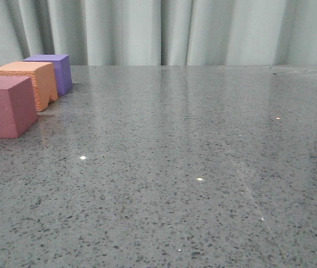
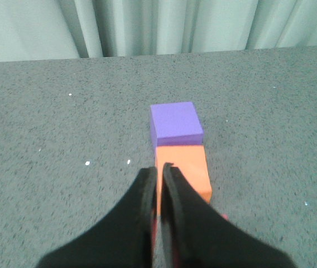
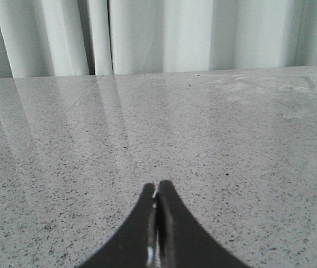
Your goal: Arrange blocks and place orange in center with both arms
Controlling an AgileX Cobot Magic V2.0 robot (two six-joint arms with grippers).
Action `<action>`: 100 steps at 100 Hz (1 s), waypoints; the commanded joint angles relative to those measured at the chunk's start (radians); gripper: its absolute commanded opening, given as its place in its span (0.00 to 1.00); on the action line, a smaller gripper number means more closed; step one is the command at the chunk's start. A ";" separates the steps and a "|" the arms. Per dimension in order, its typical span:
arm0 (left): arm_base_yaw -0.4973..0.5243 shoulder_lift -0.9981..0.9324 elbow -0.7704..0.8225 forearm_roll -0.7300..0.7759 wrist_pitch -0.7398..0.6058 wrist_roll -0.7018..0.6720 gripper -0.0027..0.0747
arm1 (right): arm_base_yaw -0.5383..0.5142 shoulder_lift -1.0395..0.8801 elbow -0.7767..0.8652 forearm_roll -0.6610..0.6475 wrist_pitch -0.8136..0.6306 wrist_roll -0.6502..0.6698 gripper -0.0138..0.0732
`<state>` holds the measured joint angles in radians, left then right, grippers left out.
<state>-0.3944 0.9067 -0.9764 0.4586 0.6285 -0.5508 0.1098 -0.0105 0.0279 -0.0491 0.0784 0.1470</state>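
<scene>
The left tool point(image 2: 159, 170) has its two black fingers pressed nearly together, only a thin slit between them, and grips nothing. It hangs above the row of blocks, its tips over the near edge of the orange block point(image 2: 185, 170). The right tool point(image 3: 157, 190) is likewise closed and empty, poised over bare desk point(image 3: 231, 145) with no block near it.

In the front view the three blocks stand in a line at the far left of the desk point(image 1: 192, 156): the pink-red block point(image 1: 5, 106) nearest, the orange block point(image 1: 30, 82) in the middle, the purple block point(image 1: 55, 70) farthest back. Orange and purple touch; whether pink-red touches orange cannot be told.

A pale curtain point(image 1: 164, 30) hangs behind the desk.

The pink-red block is cut off by the left edge of the front view, and in the left wrist view only a red sliver shows beside the fingers. Neither tool appears in the front view.
</scene>
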 commanded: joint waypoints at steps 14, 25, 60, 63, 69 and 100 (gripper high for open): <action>0.004 -0.203 0.150 0.020 -0.069 0.001 0.01 | -0.007 -0.025 -0.014 0.001 -0.089 -0.011 0.08; 0.004 -0.288 0.231 0.016 -0.069 0.001 0.01 | -0.007 -0.025 -0.014 0.001 -0.089 -0.011 0.08; 0.004 -0.372 0.309 -0.040 -0.024 0.001 0.01 | -0.007 -0.025 -0.014 0.001 -0.089 -0.011 0.08; 0.004 -0.372 0.309 -0.047 -0.024 0.001 0.01 | -0.007 -0.025 -0.014 0.001 -0.089 -0.011 0.08; 0.004 -0.372 0.309 -0.050 -0.024 0.001 0.01 | -0.007 -0.025 -0.014 0.001 -0.089 -0.011 0.08; 0.004 -0.372 0.309 0.005 -0.024 0.001 0.01 | -0.007 -0.025 -0.014 0.001 -0.089 -0.011 0.08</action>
<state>-0.3944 0.5319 -0.6399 0.4123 0.6643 -0.5492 0.1098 -0.0105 0.0279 -0.0491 0.0784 0.1470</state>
